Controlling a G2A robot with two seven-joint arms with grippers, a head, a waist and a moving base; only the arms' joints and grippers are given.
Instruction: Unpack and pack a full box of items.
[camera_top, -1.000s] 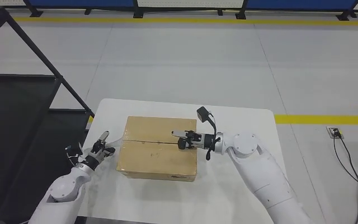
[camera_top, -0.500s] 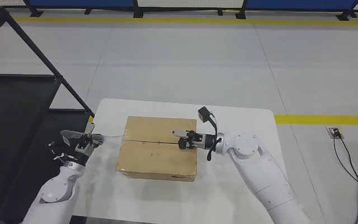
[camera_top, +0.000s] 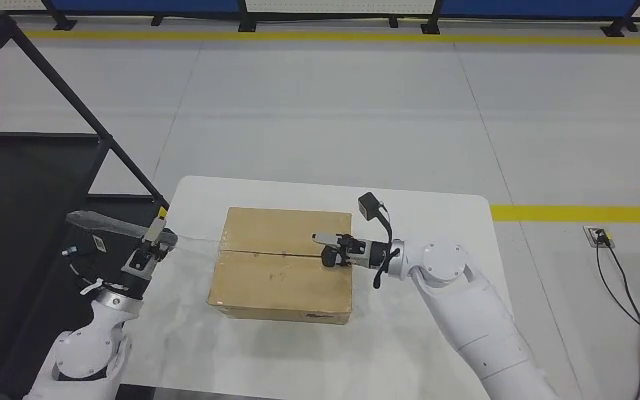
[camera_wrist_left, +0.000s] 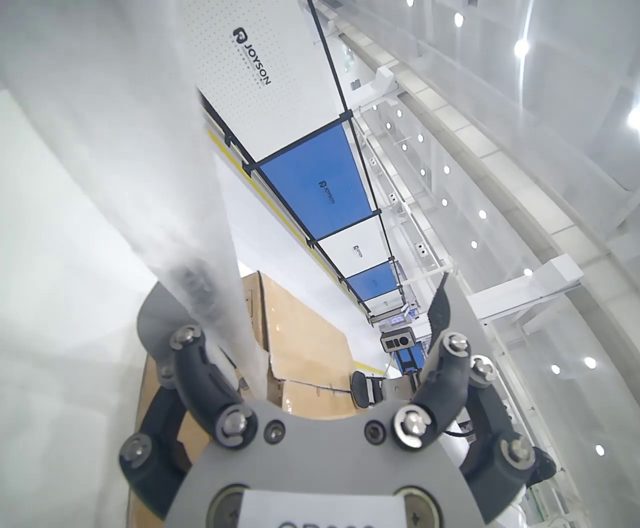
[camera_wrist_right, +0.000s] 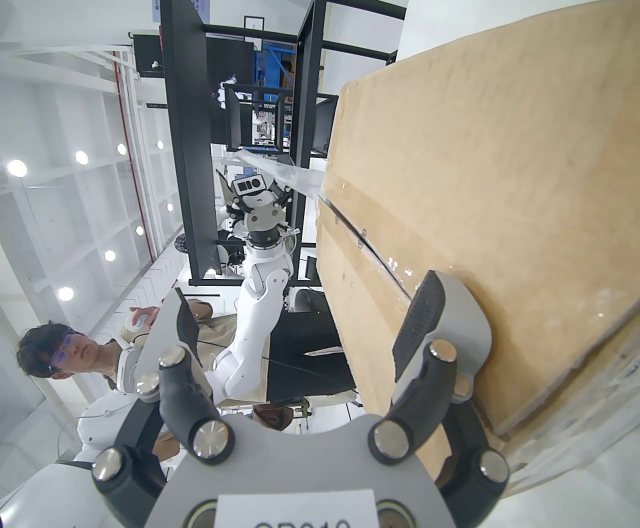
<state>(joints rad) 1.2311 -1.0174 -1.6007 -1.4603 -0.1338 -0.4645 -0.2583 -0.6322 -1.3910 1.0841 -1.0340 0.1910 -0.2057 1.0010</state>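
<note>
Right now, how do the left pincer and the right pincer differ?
The left pincer is off the box, by the table edge; the right pincer is over the box top. Clear tape runs from the seam to the left pincer; the right pincer carries nothing. Both are open.

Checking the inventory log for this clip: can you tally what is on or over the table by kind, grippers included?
cardboard box: 1
clear tape strip: 1
grippers: 2, the left gripper and the right gripper
Total: 4
</note>
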